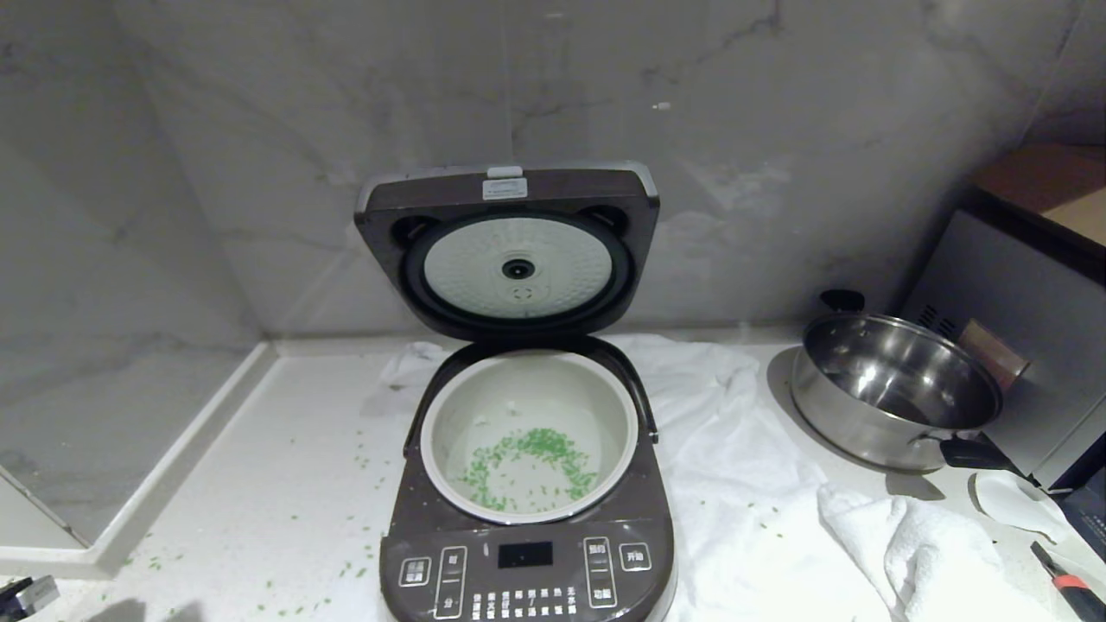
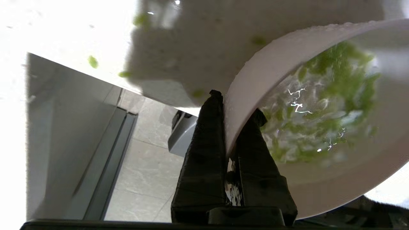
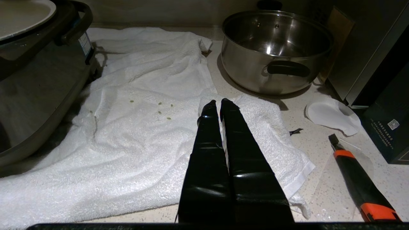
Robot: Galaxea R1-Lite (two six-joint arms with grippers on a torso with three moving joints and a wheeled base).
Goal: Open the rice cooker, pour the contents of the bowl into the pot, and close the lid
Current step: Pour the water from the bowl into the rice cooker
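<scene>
A: Start with the biggest thing. Where is the rice cooker (image 1: 527,484)?

B: It sits on the counter on a white towel (image 1: 743,484). Its lid (image 1: 508,250) stands up against the wall, whitish inner plate facing out. I judge it heavy and stable; the lid is hinged, so a push on its top edge should bring it down.

A: And the pot (image 1: 529,432)?

B: It is seated in the cooker, open, with some green bits already lying in its bottom. More bits are scattered on the counter to the cooker's left.

A: The bowl (image 2: 306,105)?

B: Only the left wrist view shows it. The left gripper (image 2: 228,115) is clamped on its rim, one finger outside and one inside. The contents (image 2: 319,105), green bits in water, are in it.

A: How will it handle?

B: Light but stiff, and I judge the wet wall slippery. A rim pinch can let it swing, so a slow tilt over the pot's middle looks wise.

A: The right gripper (image 3: 217,103)?

B: Fingers pressed together, holding nothing, parked over the towel near a steel pan (image 3: 276,48).
</scene>
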